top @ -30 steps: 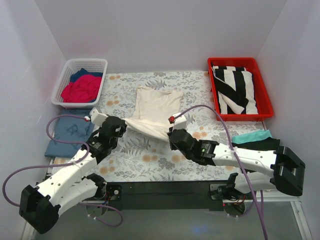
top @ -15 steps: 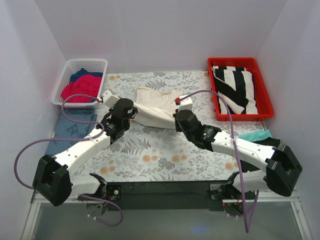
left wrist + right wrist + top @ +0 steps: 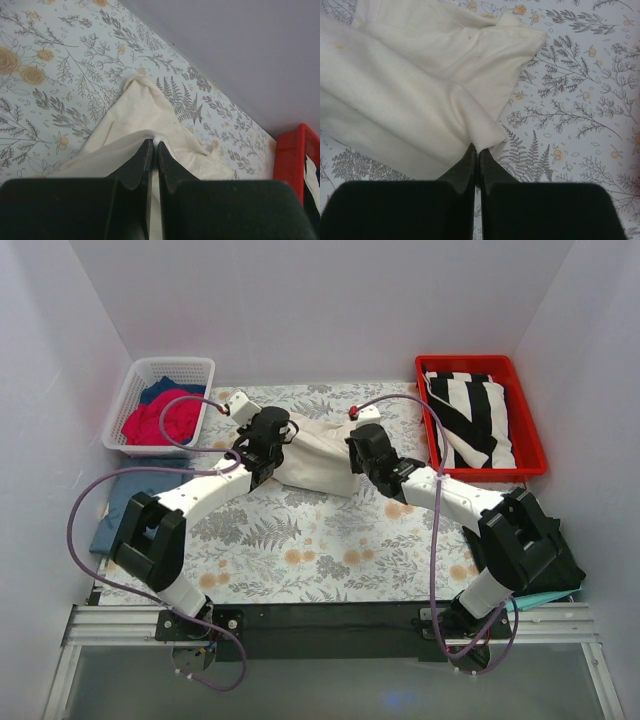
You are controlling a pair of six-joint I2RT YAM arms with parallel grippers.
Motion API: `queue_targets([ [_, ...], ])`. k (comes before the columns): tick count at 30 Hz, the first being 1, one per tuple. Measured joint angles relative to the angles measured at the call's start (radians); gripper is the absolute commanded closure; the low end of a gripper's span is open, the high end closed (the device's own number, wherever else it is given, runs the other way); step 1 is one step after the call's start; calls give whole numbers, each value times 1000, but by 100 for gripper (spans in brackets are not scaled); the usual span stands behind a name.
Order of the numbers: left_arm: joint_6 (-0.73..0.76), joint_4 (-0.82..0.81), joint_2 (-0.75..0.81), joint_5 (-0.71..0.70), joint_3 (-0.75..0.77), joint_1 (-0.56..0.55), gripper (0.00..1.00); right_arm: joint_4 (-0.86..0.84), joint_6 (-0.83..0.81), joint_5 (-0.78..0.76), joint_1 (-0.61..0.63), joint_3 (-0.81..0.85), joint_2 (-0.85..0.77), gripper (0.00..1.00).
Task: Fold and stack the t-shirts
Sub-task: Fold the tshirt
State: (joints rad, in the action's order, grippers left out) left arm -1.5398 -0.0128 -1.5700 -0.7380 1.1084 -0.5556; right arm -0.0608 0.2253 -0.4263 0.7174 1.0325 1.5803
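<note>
A cream t-shirt (image 3: pixel 320 455) lies folded over itself at the far middle of the floral table cover. My left gripper (image 3: pixel 283 430) is shut on the shirt's left edge; in the left wrist view (image 3: pixel 153 143) a fold of cream cloth (image 3: pixel 145 107) is pinched between the fingertips. My right gripper (image 3: pixel 352 436) is shut on the right edge; in the right wrist view (image 3: pixel 478 147) the cloth corner (image 3: pixel 480 127) sits between the tips. Red and navy shirts (image 3: pixel 158 415) lie in a white basket. A navy shirt (image 3: pixel 125 502) lies at the left. A teal shirt is mostly hidden under a black shirt at the right.
A white basket (image 3: pixel 128 400) stands at the far left. A red tray (image 3: pixel 430 430) with black-and-white striped cloth (image 3: pixel 470 420) stands at the far right, its corner showing in the left wrist view (image 3: pixel 295 150). White walls close in the table on three sides.
Both grippers have carried the near edge of the cream shirt away from me toward the far side, folding it over itself. Both arms are now stretched far out.
</note>
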Motion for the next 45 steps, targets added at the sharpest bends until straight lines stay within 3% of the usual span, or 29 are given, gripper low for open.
queue_targets([
  [17, 81, -66, -525, 71, 381, 119, 98, -36, -44, 165, -202, 354, 451, 99],
  [18, 86, -64, -554, 79, 417, 125, 93, -32, -46, 173, -209, 381, 476, 86],
  [21, 108, -47, -625, 90, 512, 142, 74, -6, -56, 196, -234, 488, 544, 61],
  [24, 137, -44, -652, 87, 581, 155, 59, 32, -77, 197, -258, 606, 587, 51],
  [26, 158, -58, -647, 77, 605, 160, 55, 48, -90, 192, -267, 662, 592, 49],
  [31, 182, -96, -575, 76, 558, 165, 54, 47, -98, 191, -278, 684, 538, 49],
  [38, 176, -135, -381, 174, 314, 163, 55, 41, -82, 217, -243, 481, 404, 50],
  [45, 174, -124, -371, 313, 214, 159, 57, 45, -59, 272, -201, 410, 432, 52],
])
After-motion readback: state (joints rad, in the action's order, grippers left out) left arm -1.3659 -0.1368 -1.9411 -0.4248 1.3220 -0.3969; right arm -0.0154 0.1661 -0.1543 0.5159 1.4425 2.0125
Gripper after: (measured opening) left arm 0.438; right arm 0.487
